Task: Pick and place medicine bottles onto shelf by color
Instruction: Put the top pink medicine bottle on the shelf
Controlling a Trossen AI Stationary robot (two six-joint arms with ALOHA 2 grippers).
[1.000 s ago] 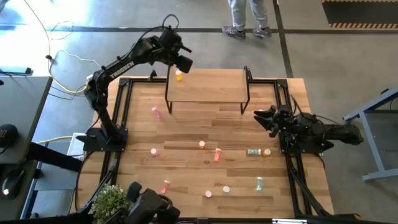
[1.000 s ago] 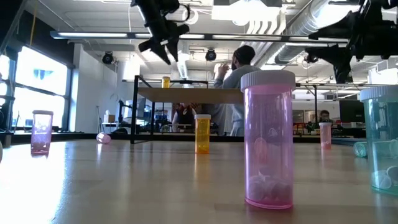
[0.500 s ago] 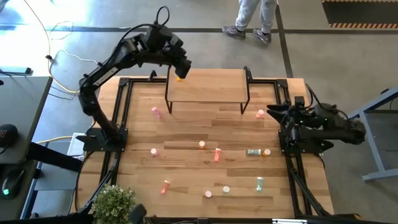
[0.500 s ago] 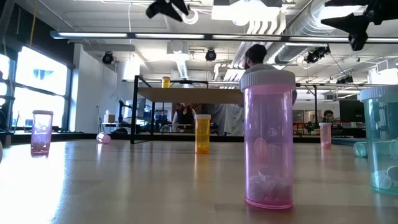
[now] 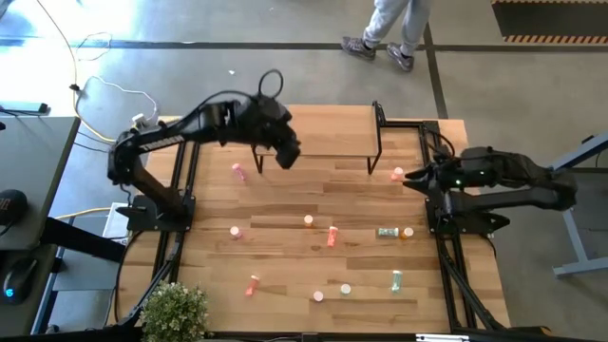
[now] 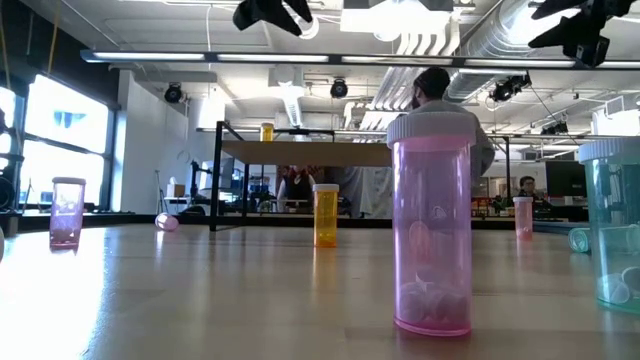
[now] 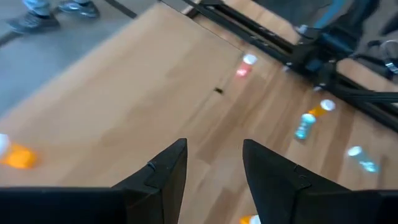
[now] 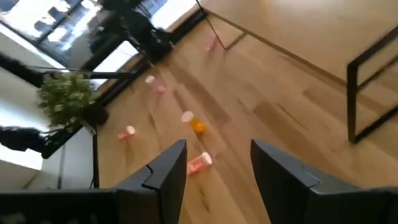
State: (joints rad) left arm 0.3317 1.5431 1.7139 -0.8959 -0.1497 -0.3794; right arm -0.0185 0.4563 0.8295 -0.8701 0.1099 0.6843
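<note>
Both end effectors (image 5: 290,157) (image 5: 410,180) hover apart, empty, above the slatted table (image 5: 285,204).

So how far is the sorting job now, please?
Done: one orange bottle stands on the shelf.
In hand: nothing. The left gripper, over the shelf's left front, and the right gripper, at the table's right side, are both open and empty.
Left: about ten bottles on the table, including a pink one and a teal one.
</note>
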